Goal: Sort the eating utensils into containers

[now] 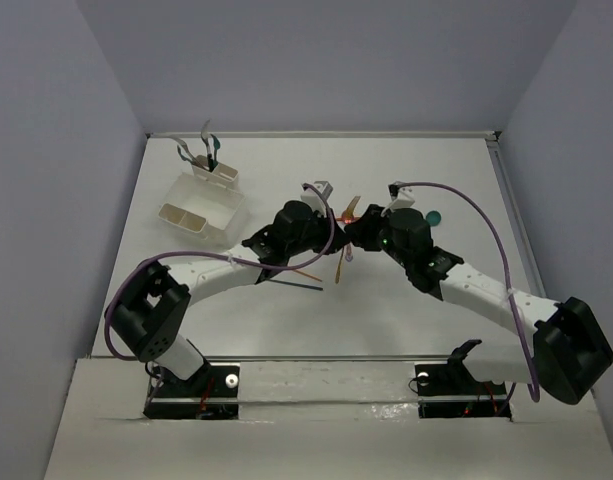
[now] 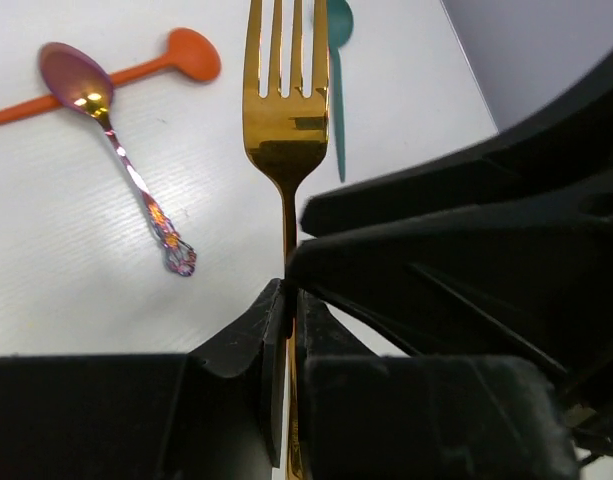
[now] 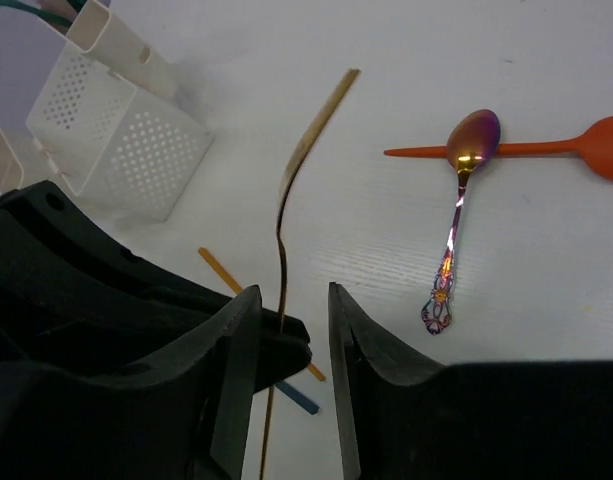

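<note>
One gold fork [image 2: 284,130] is clamped by the left fingers [image 2: 244,335] at mid-frame above the desk [image 1: 406,320]; the right fingers [image 3: 371,345] are held apart, one on each side of its handle

White, faintly ribbed desk [image 1: 371,325] fills the centre of the top view. Plain pale lavender walls [image 1: 316,60] enclose it at left, rear and right. A white ledge [image 1: 326,420] spans the bottom edge.

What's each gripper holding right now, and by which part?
Left gripper pinches the gold fork by its handle. Right gripper is open, straddling that handle, not clamped.
</note>
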You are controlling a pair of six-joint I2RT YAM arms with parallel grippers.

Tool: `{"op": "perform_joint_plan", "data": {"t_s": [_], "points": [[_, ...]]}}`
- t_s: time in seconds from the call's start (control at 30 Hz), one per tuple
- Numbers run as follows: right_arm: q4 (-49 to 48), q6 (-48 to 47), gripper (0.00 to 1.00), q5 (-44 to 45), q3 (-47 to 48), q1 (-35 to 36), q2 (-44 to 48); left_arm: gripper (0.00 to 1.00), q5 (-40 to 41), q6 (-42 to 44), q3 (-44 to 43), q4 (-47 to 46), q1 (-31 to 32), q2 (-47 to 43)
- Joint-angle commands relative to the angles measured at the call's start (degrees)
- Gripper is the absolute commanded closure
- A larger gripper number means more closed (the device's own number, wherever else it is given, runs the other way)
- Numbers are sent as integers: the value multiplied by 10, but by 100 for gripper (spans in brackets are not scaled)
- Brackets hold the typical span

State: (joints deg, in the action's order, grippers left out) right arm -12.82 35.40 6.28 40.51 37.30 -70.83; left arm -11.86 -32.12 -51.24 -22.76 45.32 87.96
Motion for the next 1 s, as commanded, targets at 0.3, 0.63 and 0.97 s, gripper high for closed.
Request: {"op": "perform_joint_plan", "data": {"t_s": [0.3,0.63,0.97], "points": [[84,-14,40,38,27,8,154,100,105,5,-56,-16,-91,-39],[47,-24,42,50,-40,8,164,100,275,162,-230,62,-240,-40],[-18,-16,42,20,-84,8,138,100,332,250,-236,-21,-388,-15]]}}
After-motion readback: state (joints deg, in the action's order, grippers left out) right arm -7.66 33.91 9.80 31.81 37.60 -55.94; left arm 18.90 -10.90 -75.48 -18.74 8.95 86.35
